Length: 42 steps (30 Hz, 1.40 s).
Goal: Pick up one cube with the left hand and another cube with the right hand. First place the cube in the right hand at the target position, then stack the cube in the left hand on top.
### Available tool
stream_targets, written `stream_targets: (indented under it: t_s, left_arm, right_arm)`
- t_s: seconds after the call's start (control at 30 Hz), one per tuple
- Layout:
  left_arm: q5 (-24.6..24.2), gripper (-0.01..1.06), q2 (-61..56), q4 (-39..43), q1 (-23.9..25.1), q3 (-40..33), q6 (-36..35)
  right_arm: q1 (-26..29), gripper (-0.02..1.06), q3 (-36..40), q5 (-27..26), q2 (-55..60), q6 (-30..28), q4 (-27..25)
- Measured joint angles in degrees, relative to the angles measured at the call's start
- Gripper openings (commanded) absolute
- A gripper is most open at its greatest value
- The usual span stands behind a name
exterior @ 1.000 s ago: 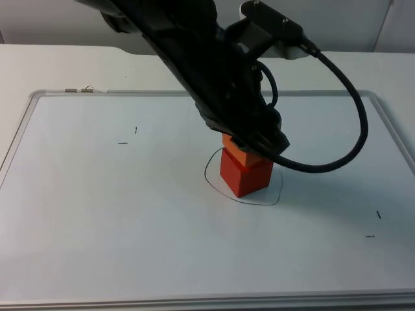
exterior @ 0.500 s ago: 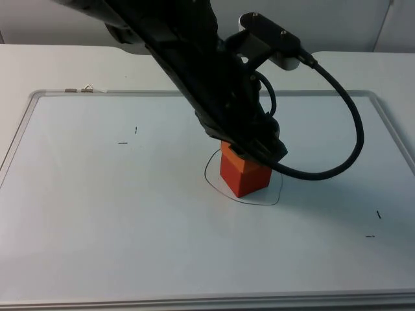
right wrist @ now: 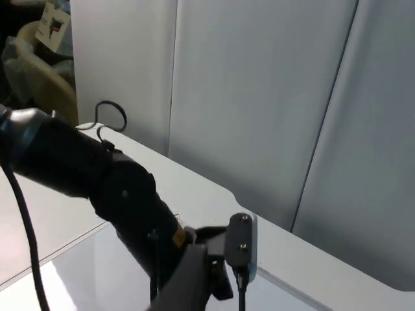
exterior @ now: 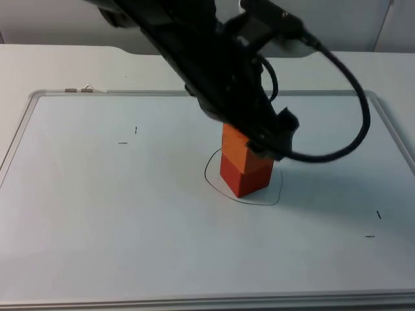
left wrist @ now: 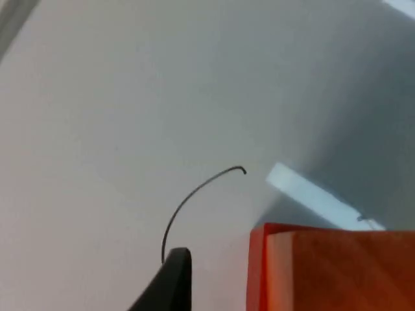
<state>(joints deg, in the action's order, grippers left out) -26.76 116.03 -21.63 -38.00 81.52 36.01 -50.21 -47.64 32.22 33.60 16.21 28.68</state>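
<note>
Two cubes are found stacked at the middle of the desk. The orange cube (exterior: 235,142) sits on top of the red cube (exterior: 245,175), roughly squared with it. The red cube rests on the white desk (exterior: 130,214) inside a thin black outline (exterior: 209,175) drawn on the surface, which marks the target position. Part of that outline is seen as a curved line (left wrist: 194,197) in the left wrist view, next to the orange-red block (left wrist: 334,269) that is seen close to the camera.

The left gripper (exterior: 269,137) is located just above and beside the upper cube, at its far right side in the top view. Its jaws are seen to stand apart: one black fingertip (left wrist: 170,282) is observed clear of the cube's side face in the left wrist view, with bare desk between them. No grip on the cube is noted. The left arm (exterior: 194,58) is seen reaching in from the upper left across the stack.

The left arm (right wrist: 84,172) is recorded in the right wrist view, in front of a grey partition wall (right wrist: 259,97). The state of the right gripper's jaws cannot be told.

A few short black marks (exterior: 128,136) are noted on the desk, well apart from the stack.
</note>
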Motion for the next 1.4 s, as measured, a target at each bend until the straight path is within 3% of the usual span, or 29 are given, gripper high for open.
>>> stream_targets:
  t_s: [0.27,0.43,0.6,0.63,0.73,0.83,0.93,1.07,1.4]
  left_arm:
    - [-3.8,1.05,-17.4,0.9,0.0,0.0,-0.1]
    - [-10.0,1.05,-30.2,4.3,0.0,0.3,-2.3]
    - [-22.4,1.05,-44.5,16.8,0.0,0.3,-12.8]
    - [-22.4,1.05,-44.5,16.8,0.0,0.3,-12.8]
    - [-30.4,1.05,-50.1,18.6,0.0,0.3,-15.6]
    - [-33.0,1.05,-54.4,18.5,0.0,-1.0,-16.8]
    - [-33.7,1.05,-61.6,18.5,0.0,-6.4,-18.3]
    - [-33.7,1.05,-69.8,18.5,0.0,-14.0,-19.6]
    - [-35.8,1.05,-96.6,18.8,0.0,-36.3,-28.7]
  right_arm:
    - [0.0,0.89,0.0,0.0,0.0,0.0,0.0]
    - [0.0,0.89,0.0,-0.2,-1.0,0.0,0.0]
    - [0.0,0.89,0.0,-1.2,-8.2,-0.9,-0.4]
    - [0.0,0.89,0.0,-1.2,-8.2,-0.9,-0.4]
    - [0.0,0.89,0.0,0.0,-13.5,-7.0,-4.3]
    - [0.0,0.89,0.0,1.6,-16.0,-12.7,-9.3]
    - [0.0,0.89,0.0,5.8,-17.6,-19.7,-15.7]
    - [0.0,0.89,0.6,9.8,-17.9,-24.5,-19.7]
    - [0.0,0.89,8.9,10.2,-17.9,-26.3,-22.7]
